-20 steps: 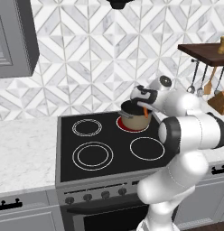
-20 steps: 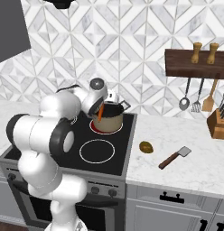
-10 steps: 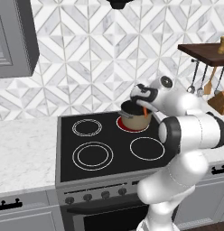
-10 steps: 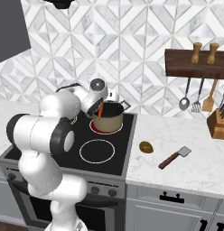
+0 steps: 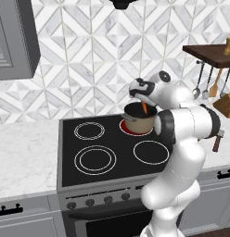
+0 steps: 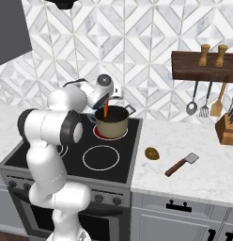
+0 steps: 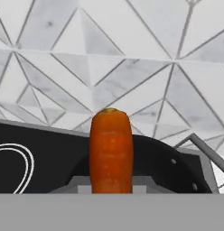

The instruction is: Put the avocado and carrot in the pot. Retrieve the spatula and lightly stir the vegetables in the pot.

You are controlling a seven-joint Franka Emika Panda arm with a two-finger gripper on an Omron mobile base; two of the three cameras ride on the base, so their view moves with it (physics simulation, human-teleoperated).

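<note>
At centre-left of the right base view we see our end effector (image 6: 106, 104) clenched on the carrot (image 6: 105, 111), upright over the pot (image 6: 112, 122). Right of it, the avocado (image 6: 152, 153) and spatula (image 6: 182, 164) lie on the surface (image 6: 184, 143)

My carrot (image 7: 111, 151) is bright orange, my pot (image 6: 112, 122) tan-beige with a dark rim, over a red burner (image 5: 135, 130) on the black stove (image 5: 89, 152); grey-white diamond tiles (image 7: 132, 67) behind.

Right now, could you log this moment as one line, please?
gripper: shut on carrot | carrot: over pot | spatula: on counter
</note>
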